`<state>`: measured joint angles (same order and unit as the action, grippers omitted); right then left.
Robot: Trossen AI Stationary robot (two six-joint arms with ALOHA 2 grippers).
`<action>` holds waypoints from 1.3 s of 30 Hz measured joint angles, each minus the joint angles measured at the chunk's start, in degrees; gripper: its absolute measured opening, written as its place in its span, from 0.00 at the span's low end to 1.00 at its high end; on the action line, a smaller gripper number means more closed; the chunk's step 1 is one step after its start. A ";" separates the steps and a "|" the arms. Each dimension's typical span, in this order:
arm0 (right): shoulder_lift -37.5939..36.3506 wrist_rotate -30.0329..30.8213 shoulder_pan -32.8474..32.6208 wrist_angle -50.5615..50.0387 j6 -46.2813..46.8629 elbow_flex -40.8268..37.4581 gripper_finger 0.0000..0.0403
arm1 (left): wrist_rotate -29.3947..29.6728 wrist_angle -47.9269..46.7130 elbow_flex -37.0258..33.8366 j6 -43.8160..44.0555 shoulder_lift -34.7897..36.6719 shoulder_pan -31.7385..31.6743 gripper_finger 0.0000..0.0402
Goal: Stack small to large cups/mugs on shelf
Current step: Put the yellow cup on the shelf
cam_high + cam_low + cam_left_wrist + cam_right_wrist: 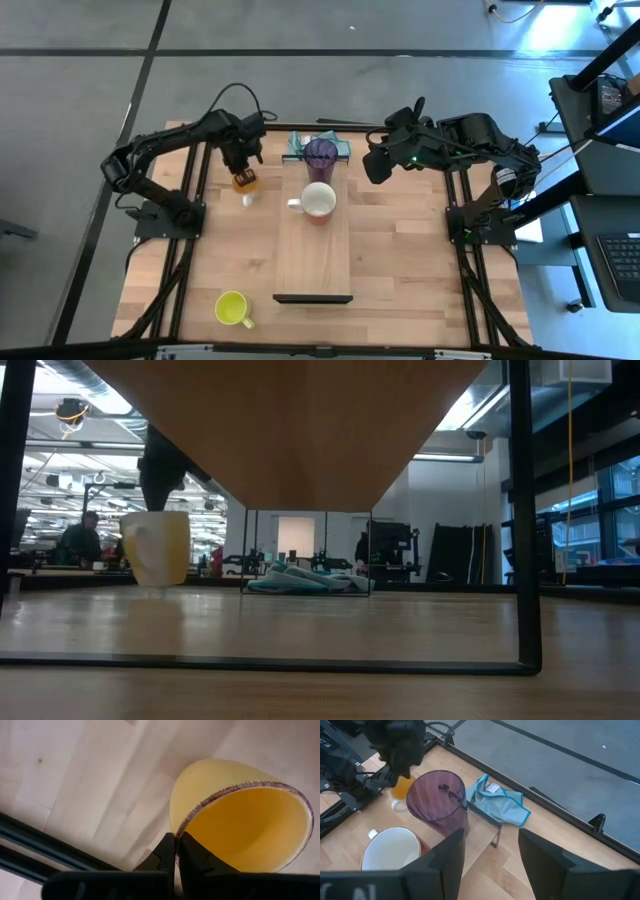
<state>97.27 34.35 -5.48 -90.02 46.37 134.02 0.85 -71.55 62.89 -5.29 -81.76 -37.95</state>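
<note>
The pale shelf lies along the table's middle, its dark strip at the near end. The purple tumbler and the red mug with a white inside stand on its far half. The yellow-green mug stands on the table at the near left. My left gripper is shut on the orange mug, left of the shelf. My right gripper hangs open and empty to the right of the tumbler. My left gripper pinches the orange mug's wall at its rim, one finger inside the mug and one outside. The fingers come from above, pointing down. In the low view the mug hangs upright, its base seemingly just above the tabletop.
A teal cloth lies at the table's far edge behind the tumbler; it also shows in the right wrist view. The shelf's black legs stand in the low view. People sit in the room beyond the table.
</note>
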 joint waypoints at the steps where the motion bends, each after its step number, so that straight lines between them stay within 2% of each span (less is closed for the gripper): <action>1: 0.00 0.00 0.00 0.00 0.02 0.00 0.46 | 0.13 -0.69 0.00 -0.56 0.17 1.15 0.00; 6: -0.14 -0.40 0.00 0.02 -0.18 0.00 0.46 | 0.96 -4.60 0.01 -4.05 2.30 7.20 0.00; 13: -0.90 -1.05 0.01 0.00 -0.38 0.00 0.46 | -0.33 -4.47 0.05 -5.37 7.09 17.21 0.00; 23: -1.46 -1.36 0.83 0.00 -1.93 0.00 0.46 | 0.85 -5.89 0.07 -5.85 7.87 28.23 0.00; 32: -1.46 -1.51 0.83 0.00 -2.25 0.00 0.46 | -0.38 -6.04 0.07 -5.54 7.87 32.67 0.00; 39: -1.46 -2.53 0.81 0.02 -2.17 0.00 0.46 | -0.33 -6.04 0.07 -2.23 7.87 32.21 0.00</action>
<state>95.81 31.82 -4.66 -90.00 44.20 134.02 0.51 -77.58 62.96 -7.52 -73.89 -5.74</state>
